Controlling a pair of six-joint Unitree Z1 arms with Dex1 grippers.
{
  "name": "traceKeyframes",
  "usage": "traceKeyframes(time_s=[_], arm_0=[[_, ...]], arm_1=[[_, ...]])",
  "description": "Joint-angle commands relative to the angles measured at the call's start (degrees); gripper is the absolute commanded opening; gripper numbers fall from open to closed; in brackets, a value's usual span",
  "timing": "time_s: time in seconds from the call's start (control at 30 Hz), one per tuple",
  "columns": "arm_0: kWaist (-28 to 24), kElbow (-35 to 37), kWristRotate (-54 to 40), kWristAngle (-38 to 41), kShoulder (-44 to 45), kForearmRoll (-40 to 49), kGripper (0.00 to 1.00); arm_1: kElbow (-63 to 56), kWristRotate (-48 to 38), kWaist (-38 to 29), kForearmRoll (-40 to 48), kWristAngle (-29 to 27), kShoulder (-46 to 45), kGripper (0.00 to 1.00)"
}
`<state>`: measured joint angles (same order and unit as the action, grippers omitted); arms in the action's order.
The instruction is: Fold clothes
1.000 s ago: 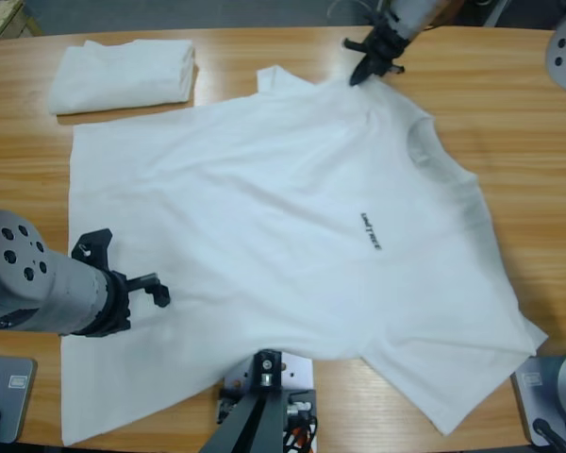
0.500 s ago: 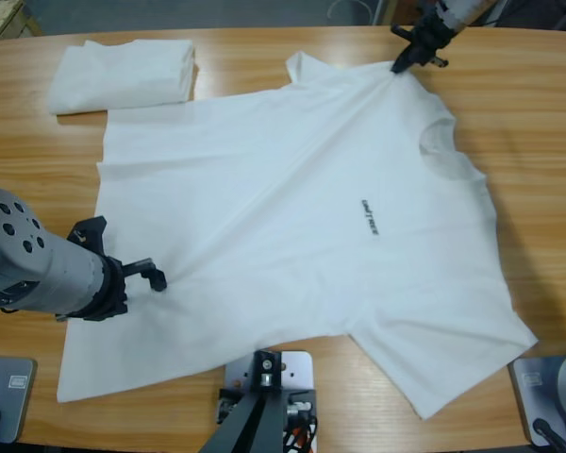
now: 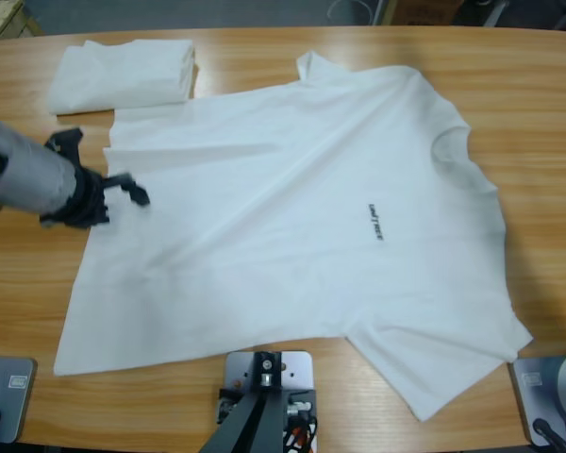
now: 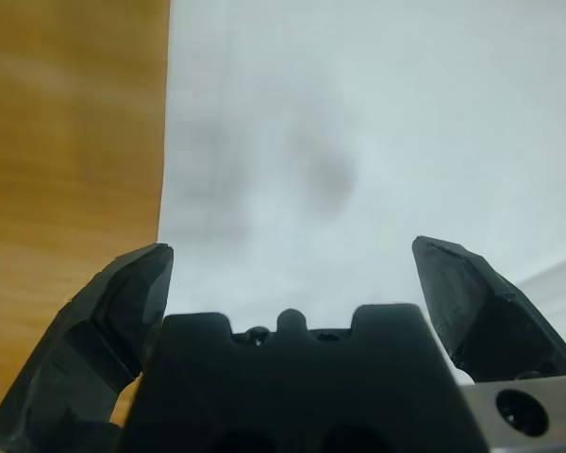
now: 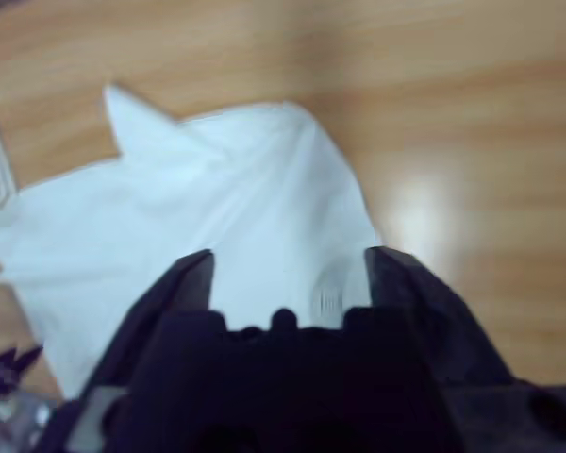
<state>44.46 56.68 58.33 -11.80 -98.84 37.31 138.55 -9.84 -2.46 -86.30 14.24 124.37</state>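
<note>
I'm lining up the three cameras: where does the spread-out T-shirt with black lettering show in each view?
High view: spread T-shirt fills the table's middle.
Left wrist view: its white cloth fills the right and centre, above the open jaws.
Right wrist view: its cloth lies ahead of the open jaws.
Shared landmark: the wooden table.

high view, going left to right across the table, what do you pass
Left gripper over the spread shirt's hem edge → black lettering on its chest → neck opening. The folded shirt sits above the gripper, so its place in the order is unclear.
</note>
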Motion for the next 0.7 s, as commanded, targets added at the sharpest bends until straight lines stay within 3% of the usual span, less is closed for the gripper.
traceKeyframes(time_s=[0.03,0.1,0.2,0.27,0.47,0.7], arm_0=[[-1.08,-1.36,-2.26,-0.02,4.55,0.36,0.991],[-0.85,-4.15,-3.42,1.95,6.61,0.64,0.991],[-0.52,-5.44,-8.53,5.2,8.65,4.77,0.991],[-0.52,-5.84,-8.94,5.17,10.95,7.62,0.992],[0.03,-7.11,-14.69,7.93,12.83,10.17,0.997],[6.76,-9.88,-14.39,13.48,19.18,13.44,1.0]], arm_1=[[-56.15,-6.37,-5.04,16.62,0.63,-39.12,1.0],[-71.97,-14.82,-10.67,24.59,0.18,-48.61,1.0],[-91.2,-34.4,-19.37,35.49,-2.83,-62.94,1.0],[-95.59,-39.68,-21.11,36.59,-4.23,-67.03,1.0],[-101.18,-48.17,-24.38,38.26,-4.92,-68.89,1.0],[-103.66,-62.76,-43.29,39.78,-7.17,-66.72,0.991]])
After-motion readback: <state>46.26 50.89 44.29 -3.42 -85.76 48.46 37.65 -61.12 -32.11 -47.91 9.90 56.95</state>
